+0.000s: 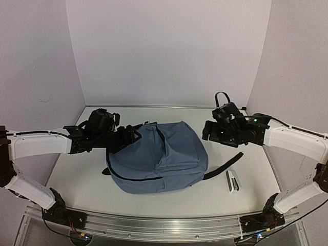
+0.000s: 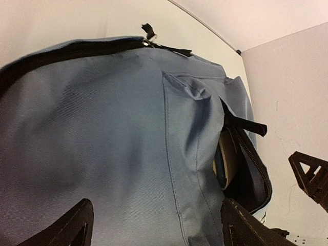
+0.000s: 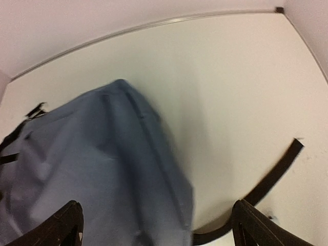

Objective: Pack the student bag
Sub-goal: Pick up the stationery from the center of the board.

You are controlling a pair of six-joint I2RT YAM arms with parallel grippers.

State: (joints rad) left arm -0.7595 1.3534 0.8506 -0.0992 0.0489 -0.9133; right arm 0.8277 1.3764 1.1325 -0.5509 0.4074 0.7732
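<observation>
We see the student bag [image 1: 156, 156] lying flat in the middle of the white table [image 1: 77, 174], its front face up and its front pocket [image 1: 177, 154] toward the right. It is by far the largest thing there.

The left gripper [image 1: 134, 134] sits at the bag's far left corner, where its dark wrist hides part of the edge from above. In the left wrist view its fingers [image 2: 77, 225] stand wide apart, released, with slate-blue fabric filling the space between them. We cannot tell whether they touch the cloth. In that same view a zip opening [image 2: 246, 154] gapes along the right side of the bag, and a pale, rounded thing [image 2: 225, 159] shows inside it; what it is we cannot say. A zip pull [image 2: 148, 31] sticks up at the far edge.

The right gripper [image 1: 207, 130] hangs just beside the bag's far right corner. Its fingers [image 3: 261, 225] are also spread and hold nothing, with the bag blurred across most of the space between them and bare table to its right.

The long black strap [image 1: 225, 166] trails from under the bag's right side across the table, ending toward the right arm. On the near side of it, close by but apart, lies a small white object [image 1: 232, 180], too small for us to name. Pale walls close in the table on three sides, and an aluminium rail [image 1: 164, 223] runs along the near edge.
</observation>
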